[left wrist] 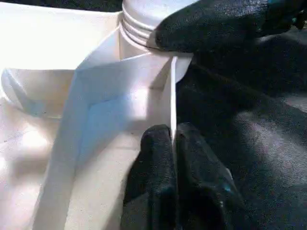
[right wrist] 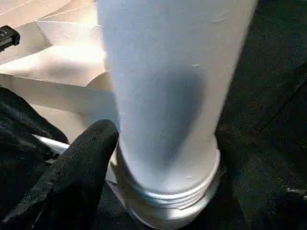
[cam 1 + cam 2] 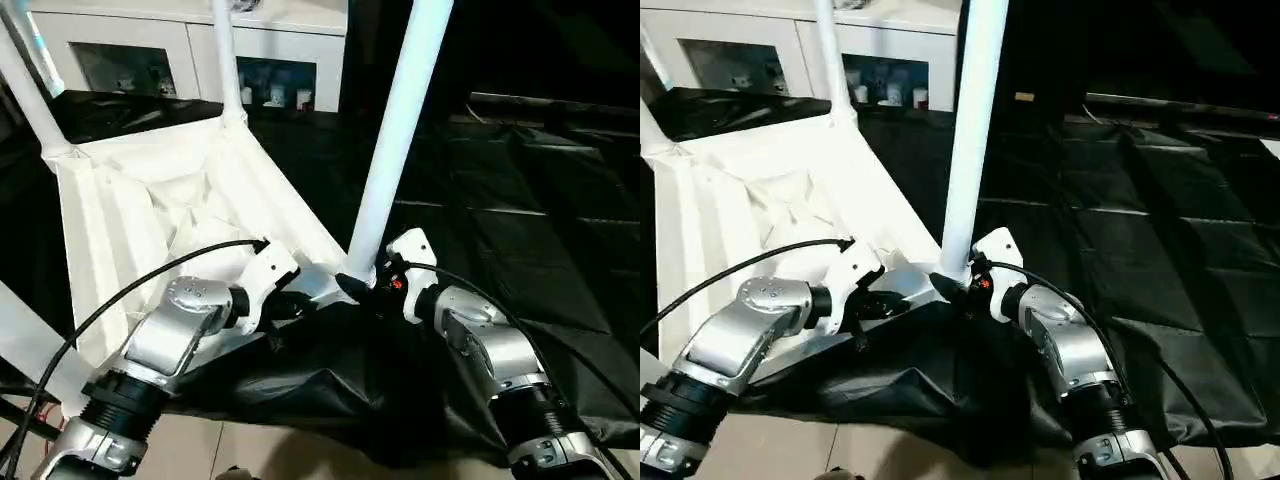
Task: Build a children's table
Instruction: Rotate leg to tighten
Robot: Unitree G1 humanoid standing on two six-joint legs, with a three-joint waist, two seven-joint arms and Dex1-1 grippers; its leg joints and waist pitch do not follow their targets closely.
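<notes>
The children's table (image 3: 150, 200) lies upside down on a black cloth (image 3: 520, 250), its ribbed white underside facing up and its legs standing upward from the corner sockets. The nearest leg (image 3: 400, 130) rises from the corner closest to the robot, its threaded base sitting at the socket — a few thread rings show above the socket's rim in the right wrist view.

The left gripper (image 1: 172, 158) is pressed together on the thin upright rim of the table top just beside that corner, one black finger on each side of the wall. The right gripper (image 2: 158, 158) is spread wide around the base of the nearest leg, one finger (image 2: 81, 167) lying against the leg's side just above the threads; its other finger cannot be made out.

Two more legs (image 3: 225, 60) stand at the far corners. Behind the table is a white cabinet (image 3: 180, 50) with glass doors.
</notes>
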